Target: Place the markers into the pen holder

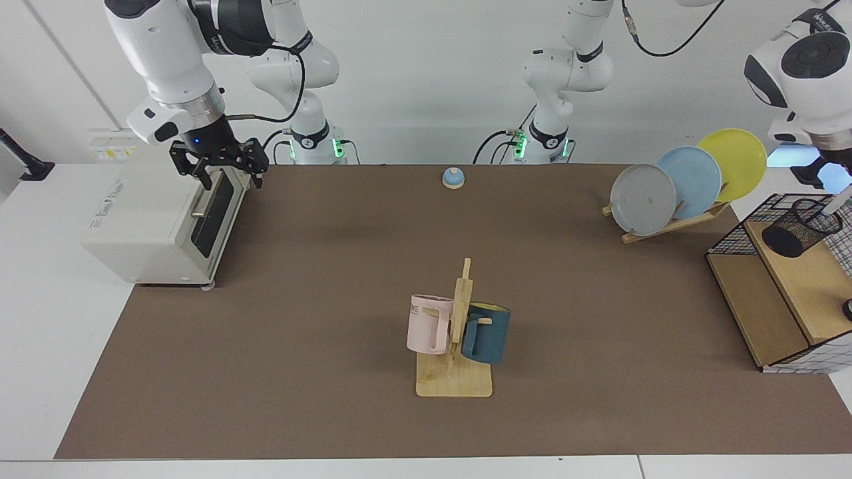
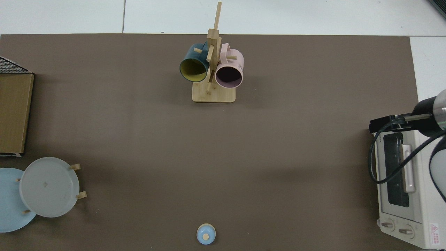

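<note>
- The holder [image 1: 801, 227] stands tilted on the wooden shelf [image 1: 809, 286] at the facing view's far right edge.
- A white marker [image 1: 840, 199] slants over its rim.
- Left gripper: cut off by the frame there, fingers cannot be told.
- Right gripper [image 1: 218, 174] hangs spread above the toaster oven [image 1: 156, 223], waiting.

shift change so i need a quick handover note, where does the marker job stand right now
Left pincer: at the facing view's right edge, above the pen holder.
Right pincer: open, waiting over the toaster oven.
Marker: tilted, lower end at the holder's rim; the holder stands on the wire basket's wooden shelf.
Done: marker brought to the holder.
Left: confirm it is fully in, then clear the arm.
</note>
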Robot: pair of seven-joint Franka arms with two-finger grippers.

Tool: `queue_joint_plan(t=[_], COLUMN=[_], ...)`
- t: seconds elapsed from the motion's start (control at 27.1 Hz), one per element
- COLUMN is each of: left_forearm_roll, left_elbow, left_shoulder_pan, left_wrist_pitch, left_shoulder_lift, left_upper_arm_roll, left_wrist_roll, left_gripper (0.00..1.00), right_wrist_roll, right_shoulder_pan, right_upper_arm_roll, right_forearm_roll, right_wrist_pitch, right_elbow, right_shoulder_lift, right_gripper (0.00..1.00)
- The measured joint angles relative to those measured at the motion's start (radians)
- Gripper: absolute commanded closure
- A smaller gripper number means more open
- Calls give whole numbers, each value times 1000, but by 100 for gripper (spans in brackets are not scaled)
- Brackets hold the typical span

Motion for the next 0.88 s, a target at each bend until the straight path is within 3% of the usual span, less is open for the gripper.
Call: queue_joint_plan(t=[0.52, 0.55, 0.59, 0.63, 0.88], left_forearm_roll=[-49, -53, -55, -57, -73], left_elbow=[-7, -7, -7, -7, -7], left_shoulder_pan=[36, 37, 38, 39, 40], left_wrist_pitch=[68, 68, 68, 68, 67], left_shoulder_lift=[85, 87, 88, 89, 90], left_upper_arm_roll=[5, 5, 5, 5, 9], left_wrist_roll=[6, 7, 7, 8, 9], left_gripper=[100, 81, 45, 0, 0], right_wrist_roll=[0, 0, 0, 0, 0], right_shoulder_pan=[0, 0, 0, 0, 0], right_upper_arm_roll=[0, 0, 0, 0, 0], right_forearm_roll=[0, 0, 0, 0, 0], right_wrist_pitch=[0, 0, 0, 0, 0], right_elbow=[0, 0, 0, 0, 0], right_shoulder_lift=[0, 0, 0, 0, 0], right_gripper=[0, 0, 0, 0, 0])
